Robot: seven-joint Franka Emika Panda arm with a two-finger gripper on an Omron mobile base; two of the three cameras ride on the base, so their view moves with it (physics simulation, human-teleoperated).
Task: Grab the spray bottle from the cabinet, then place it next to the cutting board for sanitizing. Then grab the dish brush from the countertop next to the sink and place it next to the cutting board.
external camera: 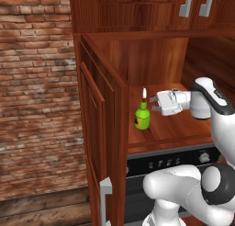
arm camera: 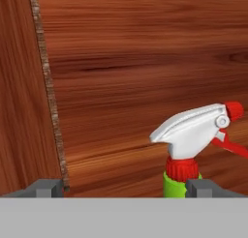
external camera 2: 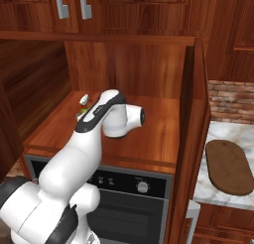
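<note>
Hand view looks along the gripper point(arm camera: 123, 187) into the cabinet point(arm camera: 145, 53), and the two dark fingertips point(arm camera: 46, 187) stand wide apart at the bottom edge with nothing clamped between them. The spray bottle point(arm camera: 193, 140) stands upright just beyond the fingers, its white trigger head and red collar rising directly behind the right-hand tip in this picture, not centred in the gap. The red nozzle tip points away to the right. Beyond the left-hand tip runs a narrow gap between the cabinet's side wall and its open door.

From the left base view, the gripper point(external camera: 154, 104) reaches level into the open cabinet point(external camera: 151, 55) above the wooden shelf point(external camera: 174, 126), fingers pointing at the bottle's top. The lime-green spray bottle point(external camera: 142, 118) stands on the shelf just ahead of the fingers and slightly below them; whether a finger touches its nozzle cannot be told. The cabinet door point(external camera: 98, 128) hangs open to the near side.

From the right base view, the arm hides most of the spray bottle point(external camera 2: 84, 102), only its top peeking out. The cutting board point(external camera 2: 229, 166) lies flat on the countertop point(external camera 2: 218, 193), well apart from the fingers, outside the cabinet's other wall.
</note>
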